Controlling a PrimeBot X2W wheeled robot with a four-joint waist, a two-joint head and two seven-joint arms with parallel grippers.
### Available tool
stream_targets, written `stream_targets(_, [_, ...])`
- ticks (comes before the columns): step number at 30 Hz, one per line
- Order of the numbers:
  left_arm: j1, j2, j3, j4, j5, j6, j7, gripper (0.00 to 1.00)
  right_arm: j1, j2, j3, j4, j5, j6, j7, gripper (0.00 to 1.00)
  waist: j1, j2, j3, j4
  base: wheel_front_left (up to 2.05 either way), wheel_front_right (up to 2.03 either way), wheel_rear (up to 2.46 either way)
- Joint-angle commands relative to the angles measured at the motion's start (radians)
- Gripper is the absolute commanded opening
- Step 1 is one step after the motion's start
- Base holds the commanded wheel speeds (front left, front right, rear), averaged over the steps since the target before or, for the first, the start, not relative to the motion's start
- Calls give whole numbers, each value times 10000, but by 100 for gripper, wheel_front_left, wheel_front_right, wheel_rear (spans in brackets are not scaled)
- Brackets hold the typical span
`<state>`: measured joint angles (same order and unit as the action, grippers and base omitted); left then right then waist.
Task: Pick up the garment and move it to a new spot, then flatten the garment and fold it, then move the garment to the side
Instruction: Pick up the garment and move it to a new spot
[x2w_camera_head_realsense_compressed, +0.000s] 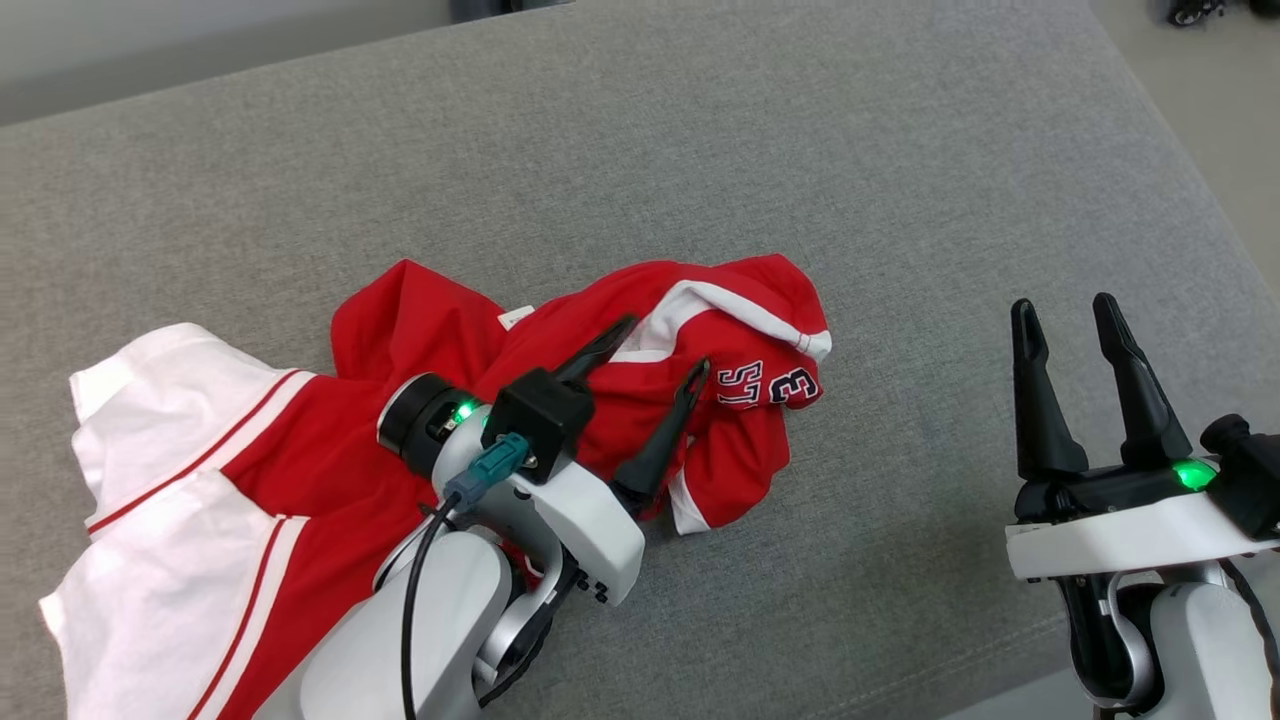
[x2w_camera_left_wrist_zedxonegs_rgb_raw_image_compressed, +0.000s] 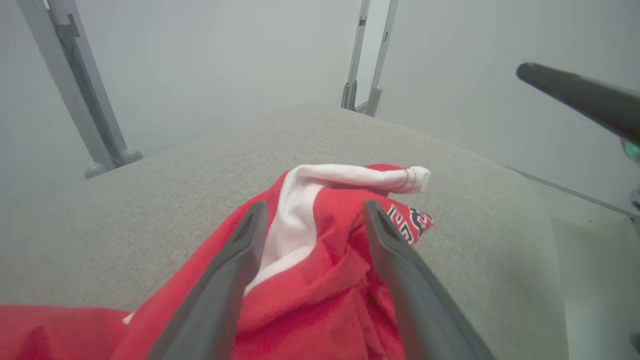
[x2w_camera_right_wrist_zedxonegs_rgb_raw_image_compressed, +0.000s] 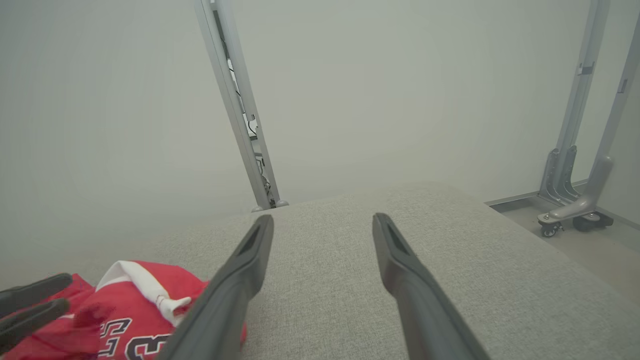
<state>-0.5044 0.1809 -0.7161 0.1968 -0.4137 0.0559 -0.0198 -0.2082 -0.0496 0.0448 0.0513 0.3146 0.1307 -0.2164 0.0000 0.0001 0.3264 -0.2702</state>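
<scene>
Straddles the unflattened, unfolded garment (x2w_camera_head_realsense_compressed: 330, 460) with left jaws wide, gripping nothing, right jaws wide and empty beside it.

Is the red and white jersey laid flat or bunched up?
Bunched up. The red-and-white fabric jersey lies in crumpled folds on the grey cushion, its lettered end heaped and turned over.

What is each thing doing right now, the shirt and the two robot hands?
Red and white sports jersey: crumpled in a heap on the grey fabric surface, not flattened or folded.
Left gripper: open, fingers astride a bunched fold of the jersey.
Right gripper: open, holding nothing, over bare grey fabric.
</scene>
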Motion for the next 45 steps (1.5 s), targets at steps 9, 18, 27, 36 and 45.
stream_targets(9, [837,680,1377,-1487,-315,1096,-1013,100,102,-32,-222,-216,-465,1,244,100,0,-1,-711,892,0,0,0])
stream_targets(18, [1944,1665,3386,-1994,-979,2158,-1701,100,376,-35,-451,-394,-775,1,699,100,0,-1,-1237,1643,0,0,0])
stream_targets(27, [3205,2360,4388,-2499,-1260,2544,-2006,100,604,-83,-508,-383,-973,1,996,100,0,-1,-1701,2089,0,0,0])
stream_targets(36, [4356,2640,4358,-2787,-1416,2452,-2011,100,988,-272,-481,-343,-930,1,1256,100,0,-1,-2262,2257,0,0,0])
stream_targets(45, [5094,2723,4168,-3093,-1487,2587,-1805,100,1715,-289,-713,-562,-864,1,1534,100,0,-1,-2869,2465,0,0,0])
